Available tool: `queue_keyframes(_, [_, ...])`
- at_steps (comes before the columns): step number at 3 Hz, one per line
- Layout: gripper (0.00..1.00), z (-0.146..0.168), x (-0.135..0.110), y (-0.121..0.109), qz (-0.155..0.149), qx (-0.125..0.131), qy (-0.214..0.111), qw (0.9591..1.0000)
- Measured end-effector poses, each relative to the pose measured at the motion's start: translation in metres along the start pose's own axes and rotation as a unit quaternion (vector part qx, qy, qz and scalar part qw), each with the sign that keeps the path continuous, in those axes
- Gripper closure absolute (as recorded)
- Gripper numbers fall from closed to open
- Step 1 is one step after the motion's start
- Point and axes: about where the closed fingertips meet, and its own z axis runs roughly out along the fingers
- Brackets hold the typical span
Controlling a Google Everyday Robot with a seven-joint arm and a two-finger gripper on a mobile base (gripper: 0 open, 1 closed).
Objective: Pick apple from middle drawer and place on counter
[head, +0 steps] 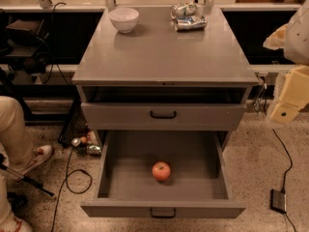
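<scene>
Camera view: apple (161,171) sits in open middle drawer (130,153), 6 o'clock, w/ counter (164,52) above. My gripper (289,100) at 3 o'clock edge, well apart from apple; it's open. Cans (190,22) at 12; labels unreadable.

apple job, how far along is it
Done: the middle drawer stands open. In hand: nothing yet; the tool is at the right edge, apart from the apple lying on the drawer floor. Left: grasp it, lift it, set it on the counter.
</scene>
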Motion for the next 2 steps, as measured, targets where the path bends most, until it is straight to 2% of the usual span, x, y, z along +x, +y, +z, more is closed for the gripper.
queue_keyframes(1, [0.00,0.000,0.000,0.000,0.000,0.000,0.000,1.0000])
queue_keyframes(2, [0.00,0.020,0.007,0.015,0.029,-0.022,-0.005,0.9993])
